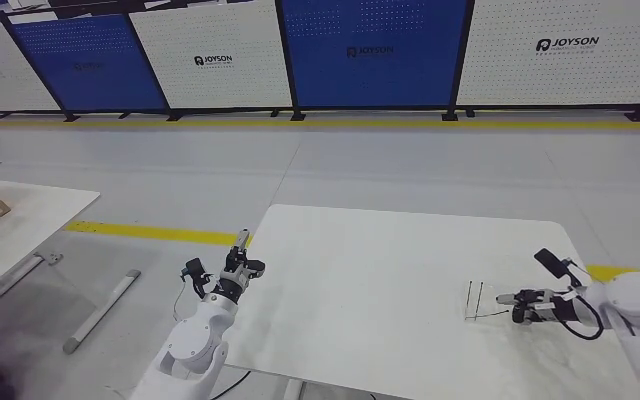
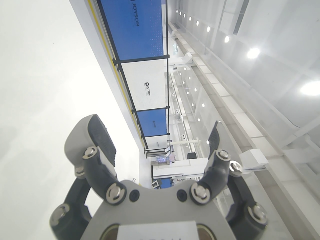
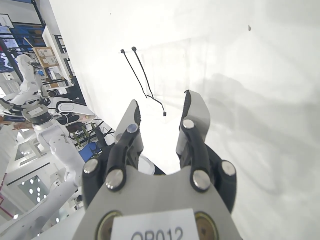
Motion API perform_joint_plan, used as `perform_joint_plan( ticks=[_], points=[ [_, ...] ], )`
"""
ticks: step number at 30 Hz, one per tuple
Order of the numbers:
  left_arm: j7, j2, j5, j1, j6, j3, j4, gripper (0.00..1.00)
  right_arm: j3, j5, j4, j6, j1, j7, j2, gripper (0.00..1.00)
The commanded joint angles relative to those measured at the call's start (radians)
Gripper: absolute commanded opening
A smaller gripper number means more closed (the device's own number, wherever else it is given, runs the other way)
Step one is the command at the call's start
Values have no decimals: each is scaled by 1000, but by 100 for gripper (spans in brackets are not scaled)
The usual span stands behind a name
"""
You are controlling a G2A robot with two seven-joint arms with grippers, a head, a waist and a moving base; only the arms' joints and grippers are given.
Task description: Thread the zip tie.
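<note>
Thin black zip ties lie on the white table near its right side; in the right wrist view three zip ties show, two long and side by side, a shorter one curling toward me. My right gripper is open just short of them, nothing between its fingers; from above the right gripper sits right of the ties. My left gripper is open and empty at the table's left edge, where the left gripper points away from the ties.
Blue and white pegboard panels line the far side of the floor. A second white table stands at the left. The wide middle of the work table lies between the two arms.
</note>
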Motion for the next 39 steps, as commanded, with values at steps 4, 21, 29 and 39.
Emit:
perform_joint_plan(
  ticks=[4, 21, 29, 39],
  points=[
    [0, 0, 0, 0, 0, 0, 0, 100, 2, -1, -3, 1, -5, 0, 2, 33],
    [0, 0, 0, 0, 0, 0, 0, 100, 4, -11, -31, 26, -18, 1, 7, 20],
    [0, 0, 0, 0, 0, 0, 0, 100, -1, -14, -30, 36, -13, -1, 6, 12],
    [0, 0, 0, 0, 0, 0, 0, 100, 14, -13, -47, 38, -23, -4, 12, 0]
  ],
)
